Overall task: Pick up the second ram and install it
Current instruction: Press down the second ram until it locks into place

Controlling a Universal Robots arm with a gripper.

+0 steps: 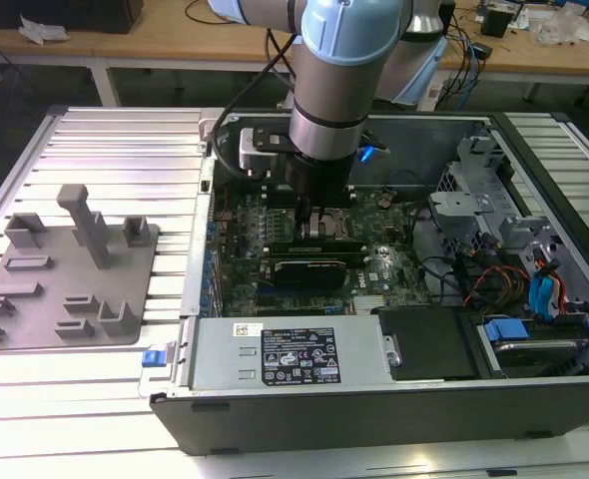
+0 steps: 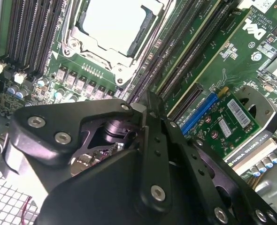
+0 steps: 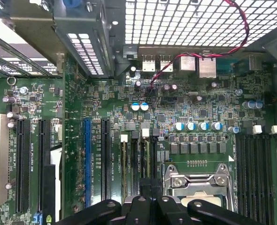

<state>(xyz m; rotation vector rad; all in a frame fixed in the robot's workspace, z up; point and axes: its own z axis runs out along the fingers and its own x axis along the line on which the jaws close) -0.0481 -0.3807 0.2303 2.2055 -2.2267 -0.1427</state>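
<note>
In the exterior view, we see the gripper (image 1: pixel 319 212) lowered inside the computer case (image 1: pixel 374 399), over the motherboard (image 1: pixel 275 225). In both wrist views, it sits above the black slots (image 3: pixel 138 161) beside the processor socket (image 2: pixel 112 23). Its fingers are shut on nothing; we cannot locate the second ram.

In the first wrist view we saw the second ram (image 3: pixel 144 161) only edge-on: a long, thin, dark strip standing upright among the memory slots of the green board, just beside the processor socket. One end ran in under the gripper (image 3: pixel 143 202). We could not tell whether it was fully seated.
</note>
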